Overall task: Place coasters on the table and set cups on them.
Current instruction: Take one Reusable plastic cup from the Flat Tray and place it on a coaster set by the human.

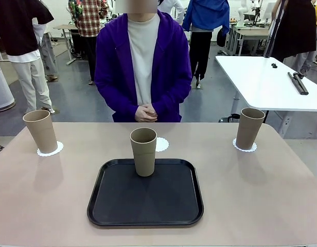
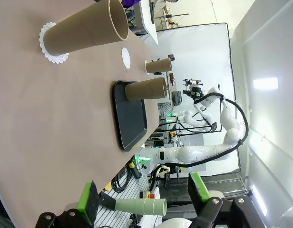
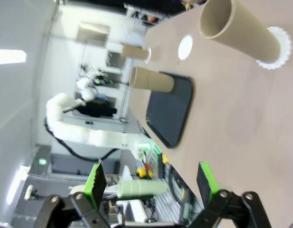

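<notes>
1. Front view: beige-tan matte table (image 1: 45,206) carries a black rounded tray (image 1: 148,206), lower centre.
2. Tall tan tapered cup (image 1: 143,152) stands upright on the tray; bare white lacy paper coaster (image 1: 162,144) lies just behind it, up-right.
3. Wrist views add left pincer (image 2: 142,199) and right pincer (image 3: 151,185): wide open, empty, neither clearly nearer the cup.

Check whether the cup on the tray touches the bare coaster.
Apart: left wrist view shows the cup on the tray, table between it and the coaster.
</notes>
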You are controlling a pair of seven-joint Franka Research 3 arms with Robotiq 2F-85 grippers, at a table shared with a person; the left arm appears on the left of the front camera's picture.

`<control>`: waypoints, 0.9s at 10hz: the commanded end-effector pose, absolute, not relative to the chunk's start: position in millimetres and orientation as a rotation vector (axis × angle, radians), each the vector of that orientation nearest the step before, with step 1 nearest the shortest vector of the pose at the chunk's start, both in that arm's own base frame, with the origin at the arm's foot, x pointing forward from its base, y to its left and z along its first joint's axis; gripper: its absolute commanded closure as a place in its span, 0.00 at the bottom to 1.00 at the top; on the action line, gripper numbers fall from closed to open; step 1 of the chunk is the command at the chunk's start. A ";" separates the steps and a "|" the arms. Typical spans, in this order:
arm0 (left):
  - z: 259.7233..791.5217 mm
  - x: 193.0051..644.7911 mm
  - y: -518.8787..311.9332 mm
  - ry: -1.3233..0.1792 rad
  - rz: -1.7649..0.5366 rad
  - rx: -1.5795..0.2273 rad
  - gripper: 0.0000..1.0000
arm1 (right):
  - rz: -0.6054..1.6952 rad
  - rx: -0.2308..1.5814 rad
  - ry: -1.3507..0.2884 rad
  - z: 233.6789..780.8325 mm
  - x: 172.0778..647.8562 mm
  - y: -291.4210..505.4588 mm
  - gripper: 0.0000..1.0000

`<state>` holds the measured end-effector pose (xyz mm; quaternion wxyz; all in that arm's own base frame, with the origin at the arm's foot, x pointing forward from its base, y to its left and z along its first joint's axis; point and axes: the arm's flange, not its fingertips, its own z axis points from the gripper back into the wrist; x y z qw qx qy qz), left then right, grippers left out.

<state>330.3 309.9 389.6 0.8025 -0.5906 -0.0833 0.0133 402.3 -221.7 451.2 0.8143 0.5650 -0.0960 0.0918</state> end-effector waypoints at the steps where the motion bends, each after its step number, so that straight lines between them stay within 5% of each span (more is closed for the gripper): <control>1: 389.6 328.6 310.4 -0.180 0.033 -1.265 0.00 | 0.308 0.972 -0.157 499.1 418.8 -189.6 0.00; 5: 389.6 328.6 310.4 -0.180 0.033 -1.265 0.00 | 0.627 0.567 -0.252 573.1 433.9 -65.8 0.00; 9: 389.6 328.6 310.4 -0.180 0.033 -1.265 0.00 | 0.933 0.356 -0.267 562.6 420.7 66.0 0.00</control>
